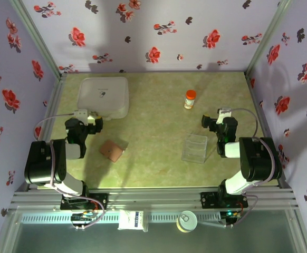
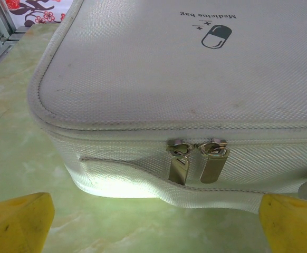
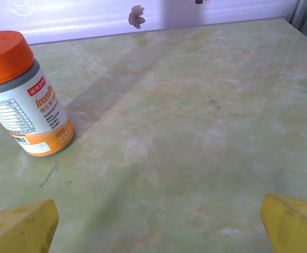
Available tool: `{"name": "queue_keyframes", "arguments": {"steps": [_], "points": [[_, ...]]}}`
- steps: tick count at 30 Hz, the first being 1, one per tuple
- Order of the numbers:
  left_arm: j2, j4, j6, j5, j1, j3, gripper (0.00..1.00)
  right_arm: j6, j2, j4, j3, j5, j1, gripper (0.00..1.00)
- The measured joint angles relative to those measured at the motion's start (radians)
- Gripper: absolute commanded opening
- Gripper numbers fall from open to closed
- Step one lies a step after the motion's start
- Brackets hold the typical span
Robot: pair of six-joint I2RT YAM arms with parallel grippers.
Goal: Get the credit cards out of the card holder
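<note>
Top view: holder point(image 1: 112, 150) lies flat on the green marbled table point(image 1: 159, 113), tan face up, in the near-left part, well apart from both grippers; it is too small to tell whether any card shows. It sits just in front of the white bag point(image 1: 103, 96), which takes the far-left corner, and well left of the clear tray point(image 1: 194, 148). Left gripper point(image 1: 94, 122) hovers near the bag's near edge, left of and beyond the holder, holding nothing. Right gripper point(image 1: 208, 121) hangs over bare table between the tray and the orange-capped bottle point(image 1: 190, 99), which stands upright further back. Left wrist view: yellow fingers point(image 2: 17, 222) sit at the two bottom corners, spread wide, nothing between them but table; the bag point(image 2: 195, 79) fills the space ahead, pill logo and "Medicine bag" print on top, two metal zip pulls point(image 2: 198, 161) side by side on its near wall, hanging down. Right wrist view: fingers point(image 3: 293, 224) again wide apart at the bottom corners over bare table; bottle point(image 3: 24, 95) stands upright at the left, apart from the left finger, label facing the camera; floral wall point(image 3: 143, 16) behind
</note>
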Motion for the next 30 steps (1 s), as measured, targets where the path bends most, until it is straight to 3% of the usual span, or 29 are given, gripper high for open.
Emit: {"name": "queue_keyframes", "arguments": {"steps": [7,13,22,30], "points": [[-0.011,-0.003,0.0,-0.004,0.0,-0.001,1.0,0.0,-0.01,-0.018,0.0,0.0,0.0,0.99],[-0.149,-0.098,-0.013,-0.077,-0.011,0.005,1.0,0.001,-0.123,-0.166,0.028,0.016,0.0,0.99],[-0.367,-0.502,-0.175,-0.184,-0.042,0.135,1.0,0.1,-0.357,-0.638,0.188,0.049,0.025,0.88],[-0.429,-0.933,-0.366,-0.118,-0.046,0.324,1.0,0.288,-0.433,-1.086,0.328,0.052,0.111,0.64]]}}
